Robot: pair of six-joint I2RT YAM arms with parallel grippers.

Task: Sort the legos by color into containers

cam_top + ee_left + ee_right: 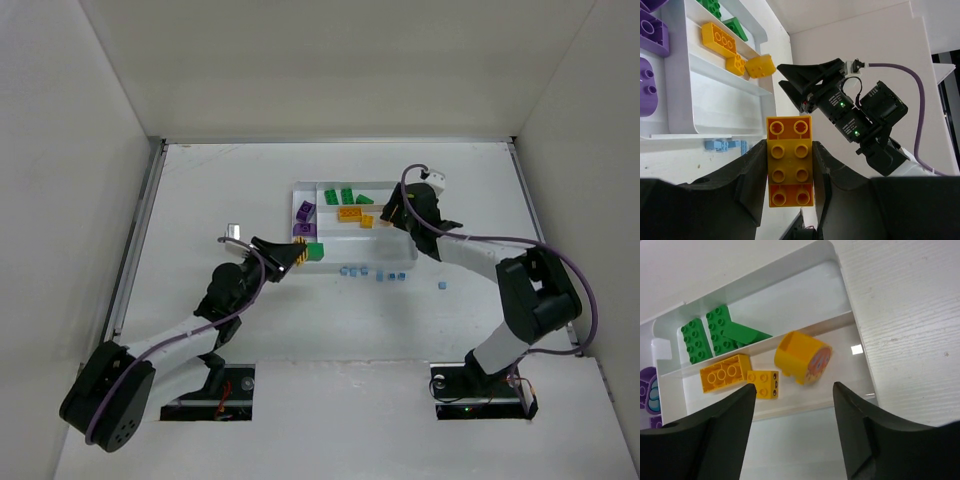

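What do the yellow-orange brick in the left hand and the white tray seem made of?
The yellow-orange brick, clamped in the left hand, looks like hard moulded plastic, semi-gloss: crisp studs, soft highlights. The tray looks like glossy white plastic, probably: smooth rounded dividers with sheen.

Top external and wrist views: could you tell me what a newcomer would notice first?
The left gripper is shut on a yellow-orange lego stack at the near left corner of the white tray. The right gripper hangs open over the tray's middle section, above a round yellow piece beside two yellow legos.
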